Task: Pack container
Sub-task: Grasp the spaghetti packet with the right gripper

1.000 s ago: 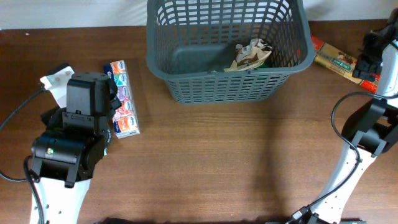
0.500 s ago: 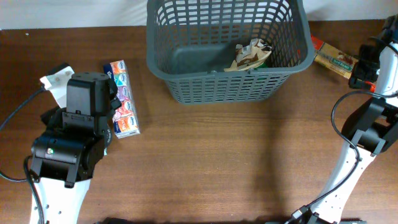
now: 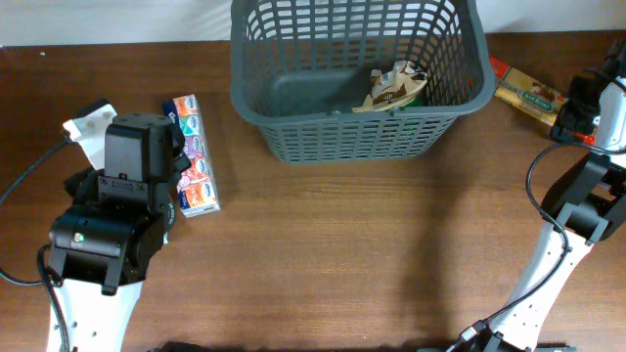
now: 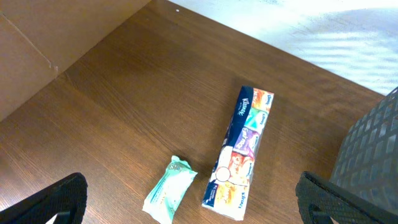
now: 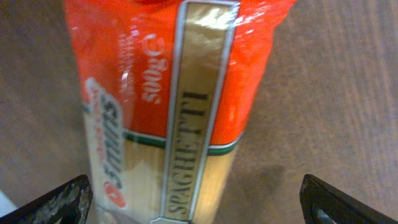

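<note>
I'm working over a brown wood-grain table. The container, a large dark grey plastic basket with slotted lattice sides, sits at the far edge, about centre. So far it holds only one thing I can make out, a crumpled beige-and-brown foil packet lying on the base towards the right wall. I'd call the packing barely begun.

Three items are left outside. The long red-and-gold cellophane pack of spaghetti lies on the table just right of the basket. The long multicoloured multipack of pocket tissues lies well to the left of the basket. The small white-and-green soft packet sits just beside the tissues, on the side away from the basket.

The right gripper hangs directly over the spaghetti, wrist pointing down. Its jaws are spread wide, one on each side of the pack, and grip nothing. I can't tell whether the tips have reached the table. I judge this pack to be the next pick.

The left gripper is poised above the tissue pack and the small packet, looking down on them. Its jaws are also spread wide and empty, well clear of both.
</note>
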